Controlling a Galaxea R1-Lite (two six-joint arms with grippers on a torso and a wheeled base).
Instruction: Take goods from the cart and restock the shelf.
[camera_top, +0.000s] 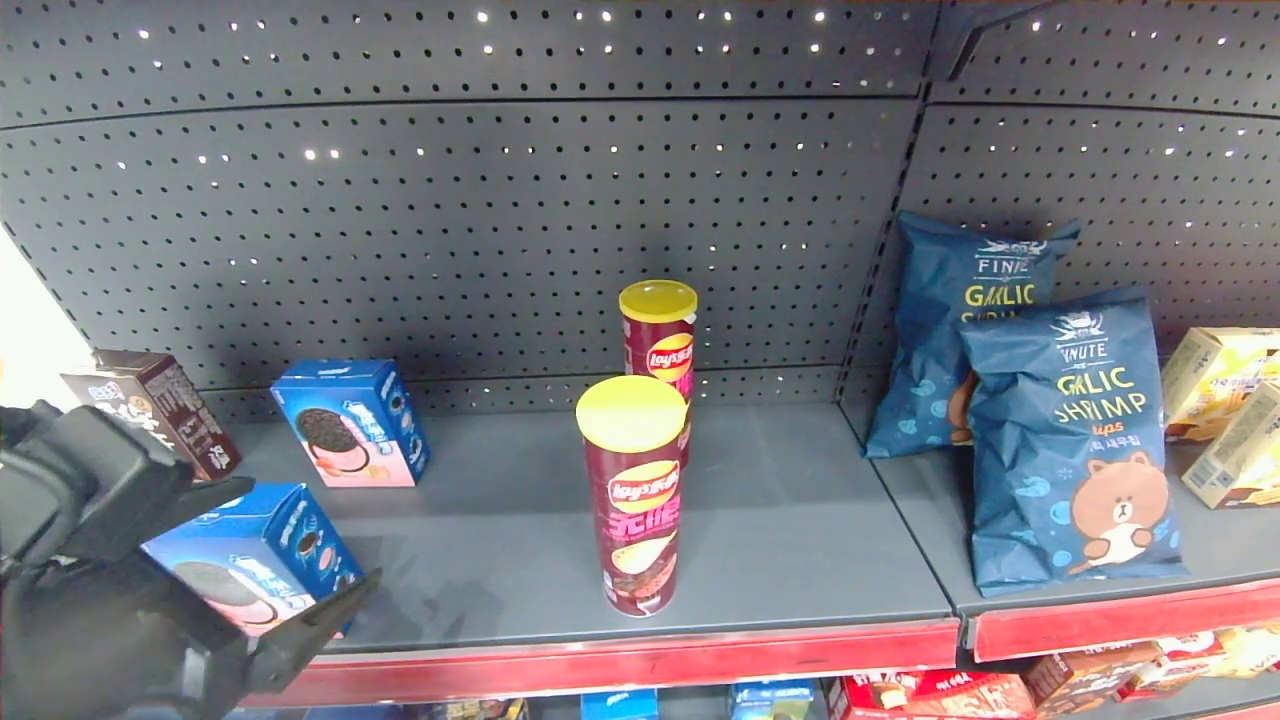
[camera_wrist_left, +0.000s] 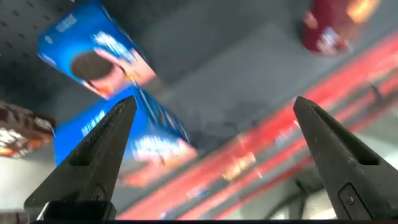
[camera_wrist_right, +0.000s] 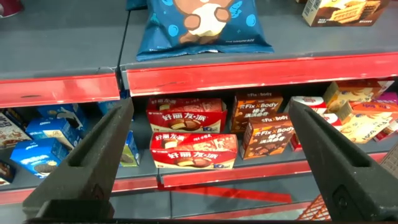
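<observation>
- Head view: my left end effector (camera_top: 310, 530) is spread wide by the blue cookie box (camera_top: 265, 550) at the shelf's (camera_top: 800, 520) front-left corner.
- I see my right end effector (camera_wrist_right: 209, 104) spread too.

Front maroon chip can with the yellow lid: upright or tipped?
Upright. The front maroon cylindrical chip can stands on its base on the grey metal shelf, yellow lid on top.

Evenly lit; light glints thru pegboard (camera_top: 480, 230) holes.
</observation>
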